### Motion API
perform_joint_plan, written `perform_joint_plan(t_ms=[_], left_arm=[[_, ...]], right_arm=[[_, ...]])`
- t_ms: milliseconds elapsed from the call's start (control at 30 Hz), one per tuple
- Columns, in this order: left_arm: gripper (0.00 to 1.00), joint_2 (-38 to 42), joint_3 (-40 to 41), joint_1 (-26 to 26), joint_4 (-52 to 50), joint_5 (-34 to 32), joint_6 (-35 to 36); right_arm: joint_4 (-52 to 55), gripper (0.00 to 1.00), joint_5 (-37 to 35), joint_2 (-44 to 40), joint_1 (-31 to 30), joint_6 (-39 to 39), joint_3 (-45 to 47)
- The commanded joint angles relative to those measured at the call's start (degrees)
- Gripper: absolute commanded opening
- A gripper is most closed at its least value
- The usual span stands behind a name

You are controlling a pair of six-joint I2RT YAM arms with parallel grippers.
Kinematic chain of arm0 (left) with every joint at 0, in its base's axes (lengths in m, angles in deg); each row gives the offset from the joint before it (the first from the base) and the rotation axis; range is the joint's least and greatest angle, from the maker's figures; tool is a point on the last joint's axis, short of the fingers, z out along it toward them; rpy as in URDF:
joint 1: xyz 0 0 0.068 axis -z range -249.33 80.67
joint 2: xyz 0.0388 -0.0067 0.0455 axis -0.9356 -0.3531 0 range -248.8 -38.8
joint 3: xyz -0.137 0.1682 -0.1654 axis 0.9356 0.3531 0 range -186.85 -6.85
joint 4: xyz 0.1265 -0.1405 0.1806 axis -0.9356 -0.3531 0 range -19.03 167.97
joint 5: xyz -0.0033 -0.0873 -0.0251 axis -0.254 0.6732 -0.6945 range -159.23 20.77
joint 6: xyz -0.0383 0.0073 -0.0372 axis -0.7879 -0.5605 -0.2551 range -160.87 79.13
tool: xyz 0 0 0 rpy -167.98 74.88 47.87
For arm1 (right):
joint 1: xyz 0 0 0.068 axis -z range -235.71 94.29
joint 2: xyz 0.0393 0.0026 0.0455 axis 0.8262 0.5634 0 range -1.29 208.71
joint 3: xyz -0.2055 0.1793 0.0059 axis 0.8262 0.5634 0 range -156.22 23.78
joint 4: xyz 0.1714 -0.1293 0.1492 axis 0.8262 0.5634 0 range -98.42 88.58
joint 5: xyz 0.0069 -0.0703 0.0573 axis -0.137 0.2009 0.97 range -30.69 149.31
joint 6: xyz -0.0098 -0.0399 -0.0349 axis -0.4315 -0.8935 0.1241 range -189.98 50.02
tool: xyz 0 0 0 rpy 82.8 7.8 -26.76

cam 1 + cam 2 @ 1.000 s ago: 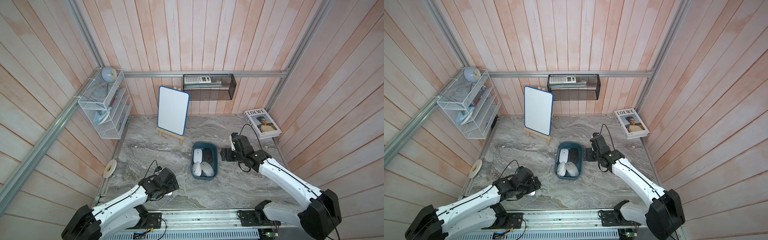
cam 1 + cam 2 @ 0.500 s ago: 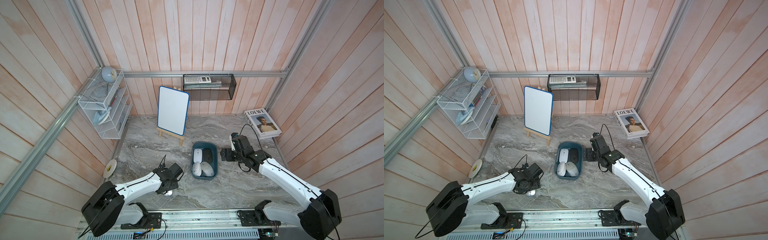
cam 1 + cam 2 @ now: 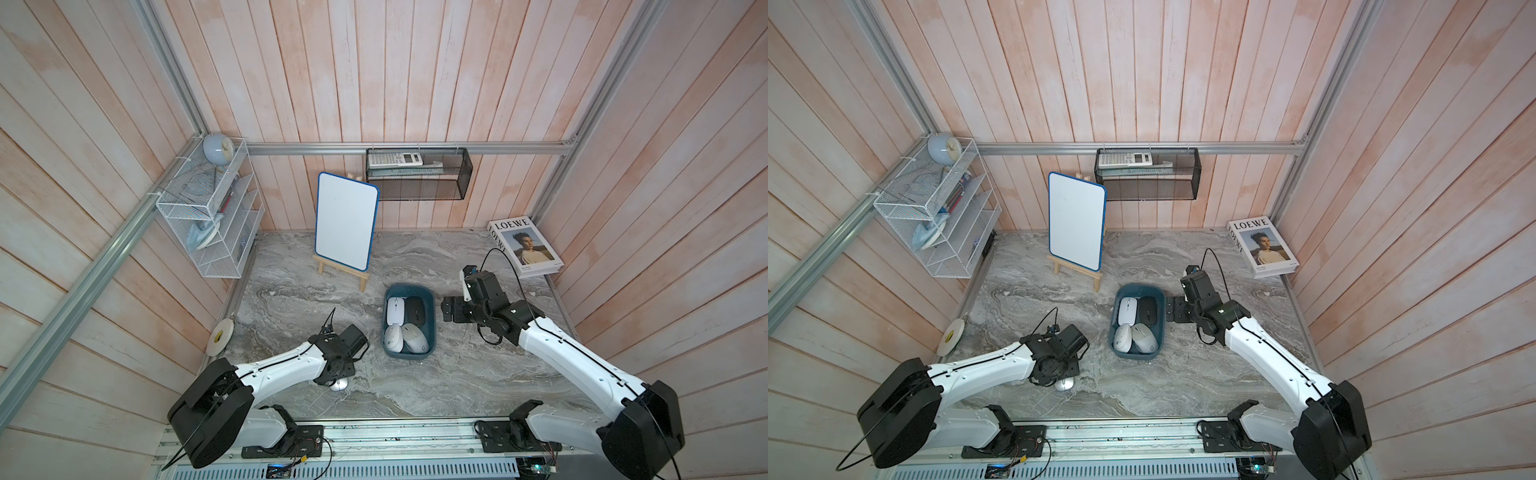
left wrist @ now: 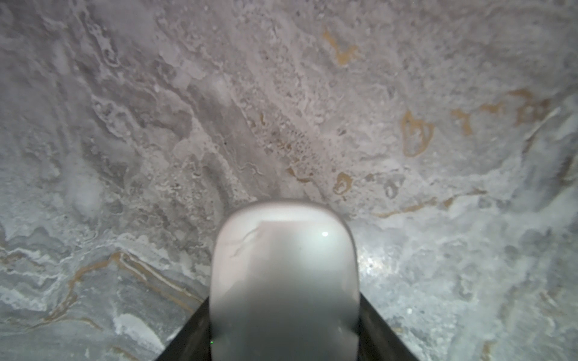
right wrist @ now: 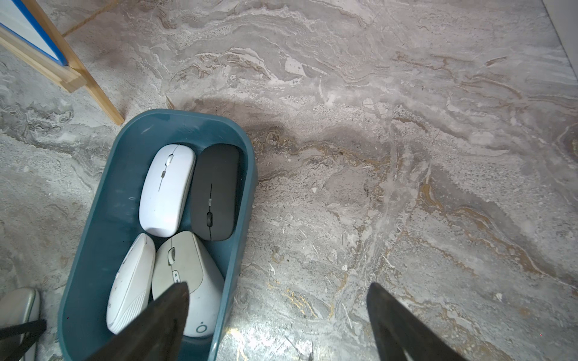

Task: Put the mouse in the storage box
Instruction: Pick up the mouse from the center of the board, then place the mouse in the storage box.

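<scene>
A white mouse (image 4: 284, 275) lies on the marble table near the front left, partly under my left wrist in both top views (image 3: 338, 384) (image 3: 1064, 384). My left gripper (image 4: 284, 315) is shut on the mouse, one black finger on each side. The teal storage box (image 3: 409, 286) (image 3: 1138, 286) (image 5: 93, 218) stands in the middle of the table and holds several mice: a white one (image 5: 165, 190), a black one (image 5: 214, 193) and two pale grey ones. My right gripper (image 5: 277, 286) (image 3: 451, 309) hovers open just right of the box, holding nothing.
A whiteboard on a wooden easel (image 3: 345, 226) stands behind the box. A book (image 3: 525, 247) lies at the back right. A white wire rack (image 3: 208, 224) and a black mesh basket (image 3: 417, 178) hang on the walls. A tape roll (image 3: 219, 336) leans at the left edge.
My left arm swung in over the mouse and its gripper went from open to shut on it. The right arm and the box have not moved.
</scene>
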Motion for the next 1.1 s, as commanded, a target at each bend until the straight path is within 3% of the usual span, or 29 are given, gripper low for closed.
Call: perform_joint_plan(t_ms=[0, 300, 433, 667, 900, 1067], left_arm=[[0.45, 0.7, -0.8, -0.2, -3.6, -0.8, 2.4], [0.45, 10.9, -14.3, 0.0, -13.4, 1.1, 6.3], [0.46, 10.5, -23.4, 0.0, -16.6, 1.0, 9.3], [0.46, -1.6, -39.3, 0.2, -15.3, 4.1, 14.6], [0.46, -20.8, -54.9, 1.8, -13.8, 7.2, 17.7], [0.46, -34.8, -66.9, 2.7, -16.9, 6.9, 19.5]], right_arm=[[0.2, 0.93, 0.0, -1.0, 0.3, 0.2, 1.0], [-1.1, 0.93, 0.7, 0.3, 0.3, 0.7, 0.7], [-1.1, 0.93, 0.6, 1.0, 0.3, 0.8, 0.0], [-0.7, 0.92, -1.0, 1.0, 3.4, 1.7, 1.3], [-0.3, 0.93, -1.0, -1.6, 10.7, 5.5, 6.1], [-2.1, 0.92, 0.1, -2.4, 11.8, 6.0, 7.8]])
